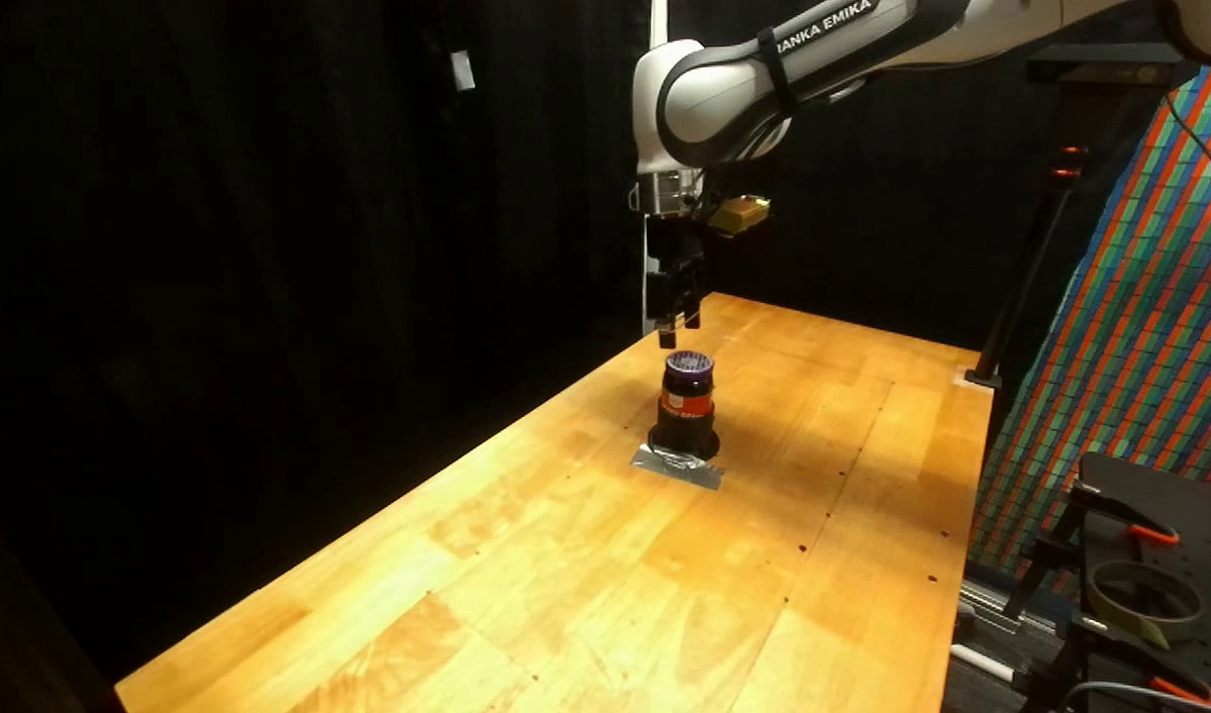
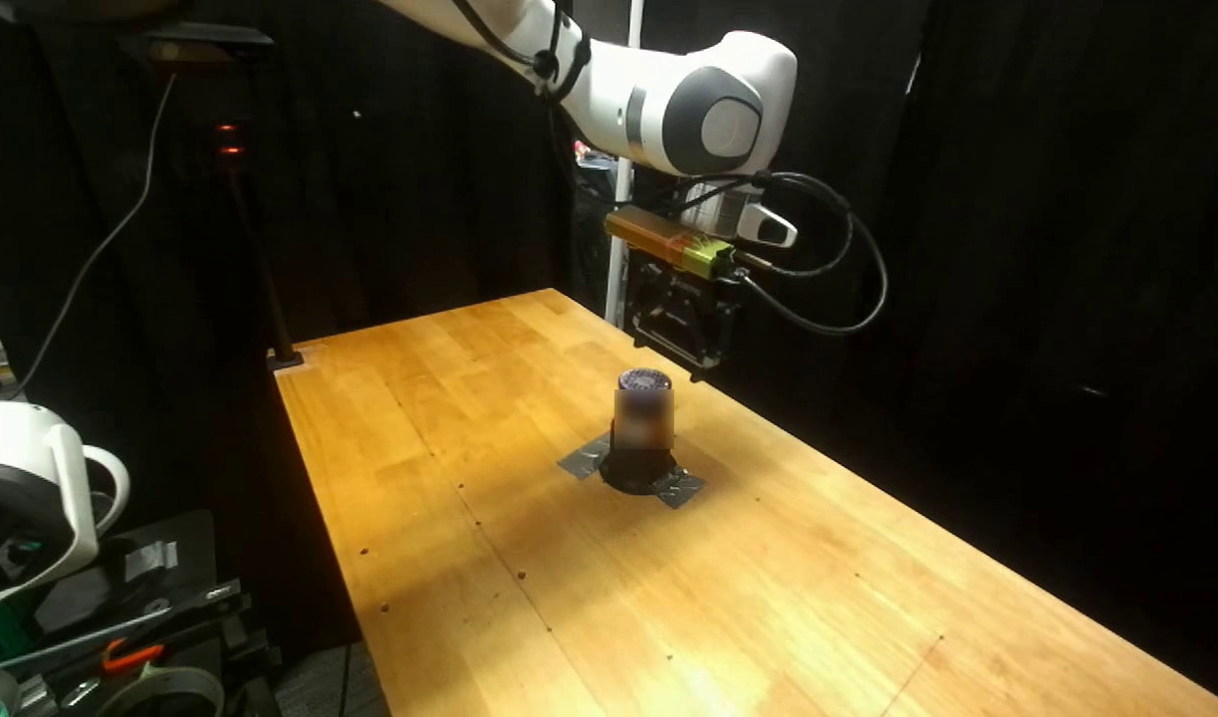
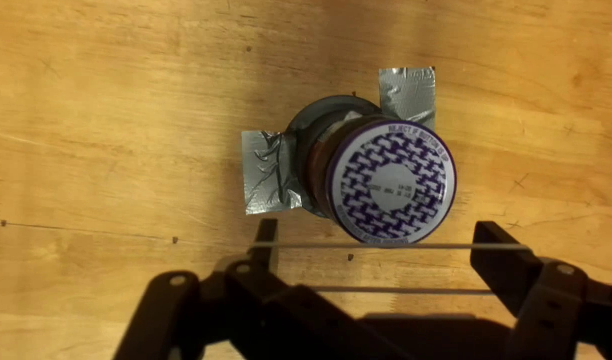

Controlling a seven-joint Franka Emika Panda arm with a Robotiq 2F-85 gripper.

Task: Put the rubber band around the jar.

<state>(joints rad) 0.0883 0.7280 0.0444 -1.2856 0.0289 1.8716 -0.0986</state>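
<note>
On a wooden counter (image 1: 763,555), a small jar (image 1: 686,384) stands upright with a wider, round black base (image 1: 682,436) at its foot; two strips of silver tape (image 3: 265,172) overlap the base and the wood. The flat lid (image 3: 393,182) is white with an interlocking purple pattern, a purple rim and small print around the edge. Below it the jar is dark with a red-orange label (image 1: 686,404); in an exterior view a blurred patch (image 2: 644,418) covers much of its side.

Reaching in from the right in an exterior view, a white robot arm (image 1: 714,99) holds the pincer (image 3: 378,245) above the jar, apart from the lid. Its fingers (image 3: 506,275) are spread wide, and a thin, pale rubber band (image 3: 311,245) stretches between them in two nearly parallel strands. In the wrist view, one strand lines up with the lid's near rim.

In both exterior views the counter's long edges run well apart from the jar, with a broad stretch of wood on its near side. In an exterior view a dark pole (image 1: 1032,267) rises at the far right corner.
</note>
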